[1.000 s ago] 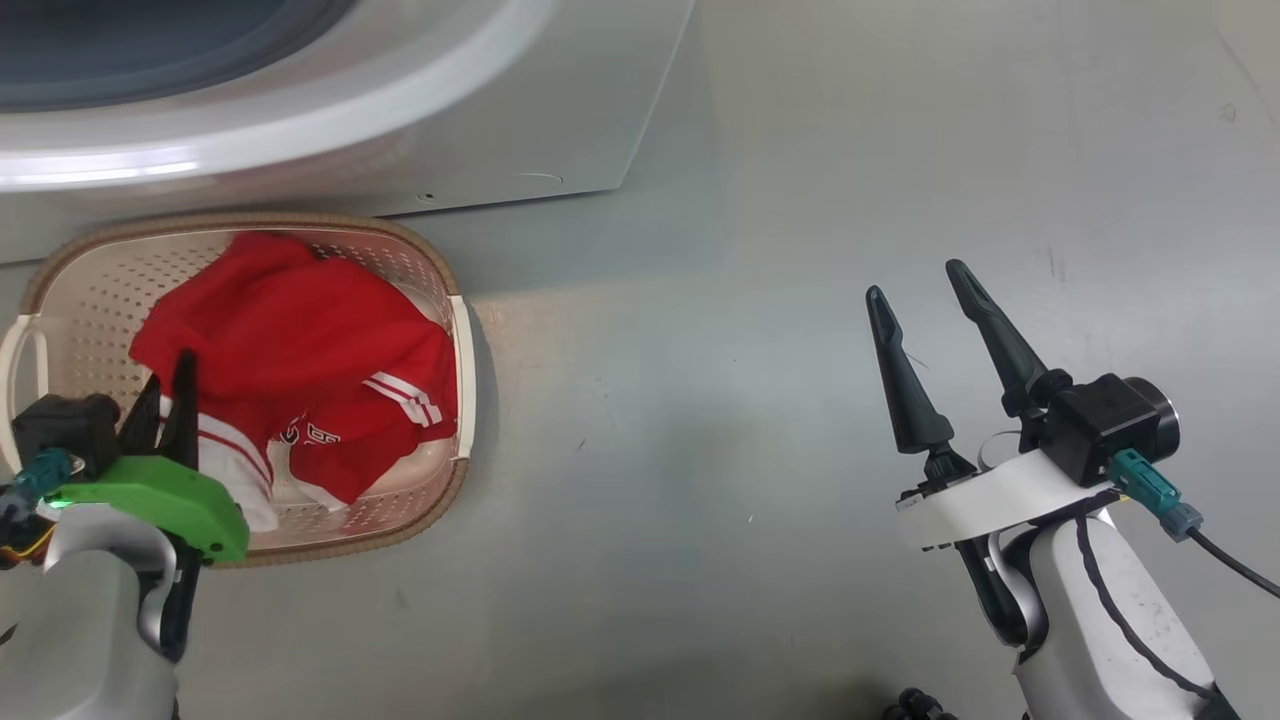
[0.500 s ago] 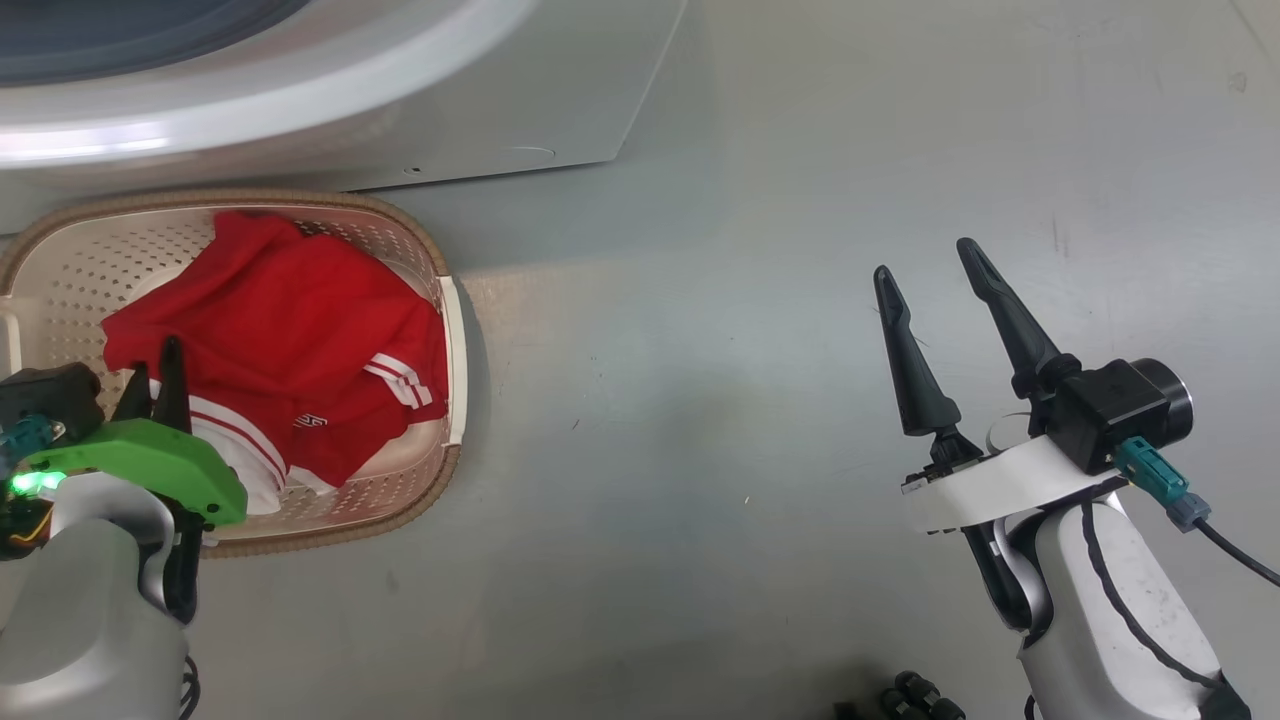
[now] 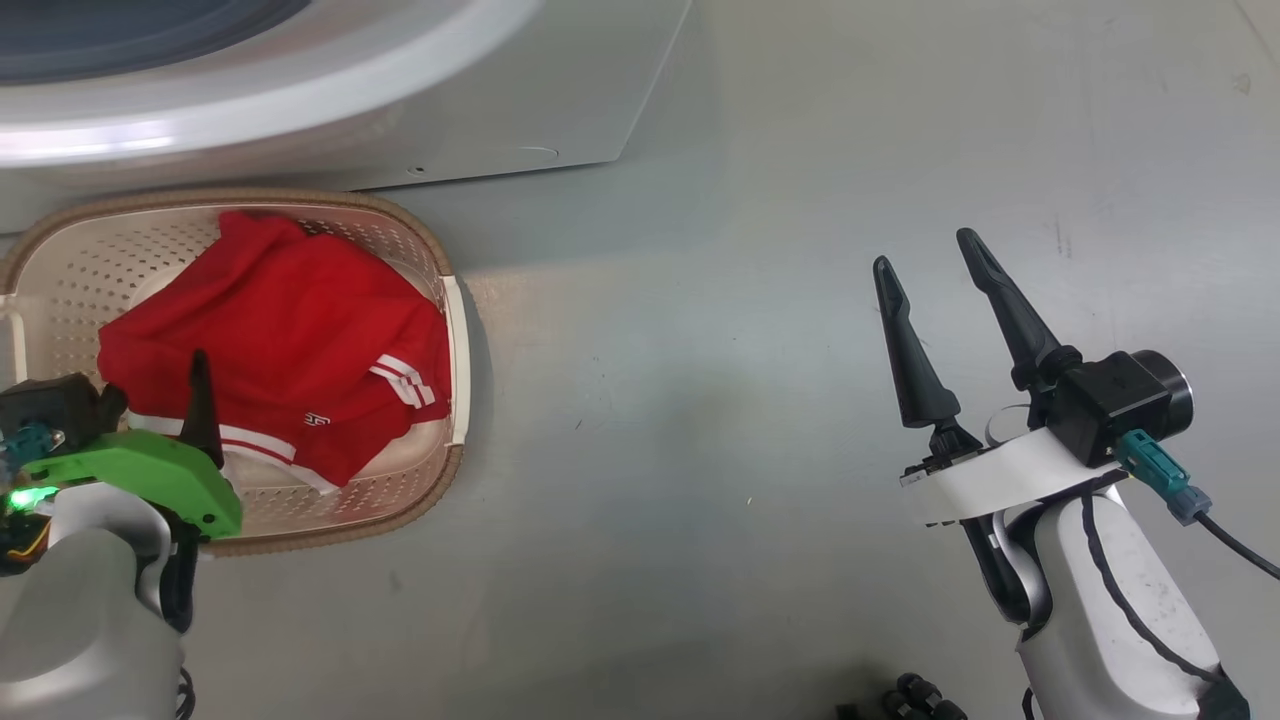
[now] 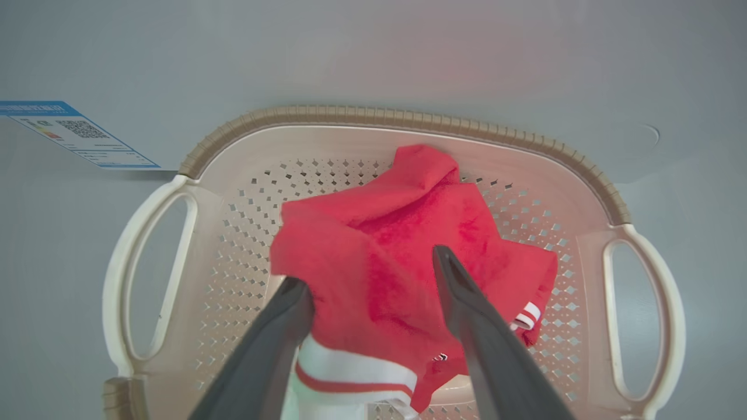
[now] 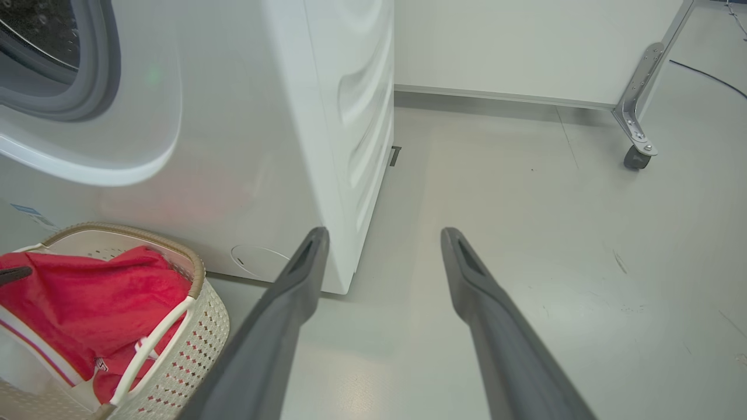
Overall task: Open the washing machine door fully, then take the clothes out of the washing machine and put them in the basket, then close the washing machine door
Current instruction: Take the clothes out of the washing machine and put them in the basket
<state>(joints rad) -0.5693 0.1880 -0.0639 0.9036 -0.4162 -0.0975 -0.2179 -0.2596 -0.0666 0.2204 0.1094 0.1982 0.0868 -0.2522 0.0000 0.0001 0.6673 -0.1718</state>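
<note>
1. Your left fingers (image 4: 467, 315) stand apart, clamped on nothing, tips down at the clothes (image 4: 402, 198); you cannot tell whether they touch.
2. The clothes lie heaped in the basket (image 3: 300, 197), at 9 o'clock in the head view.
3. The basket sits on the floor (image 3: 700, 400), near the washer (image 3: 560, 100) at 11 o'clock.
4. Your right fingers (image 3: 905, 340) are apart and empty at 3 o'clock, well apart from the basket.

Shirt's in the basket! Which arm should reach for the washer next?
Probably left: the left gripper hangs open over the clothes in the basket, just by the washing machine; the right gripper sits over bare floor.
</note>
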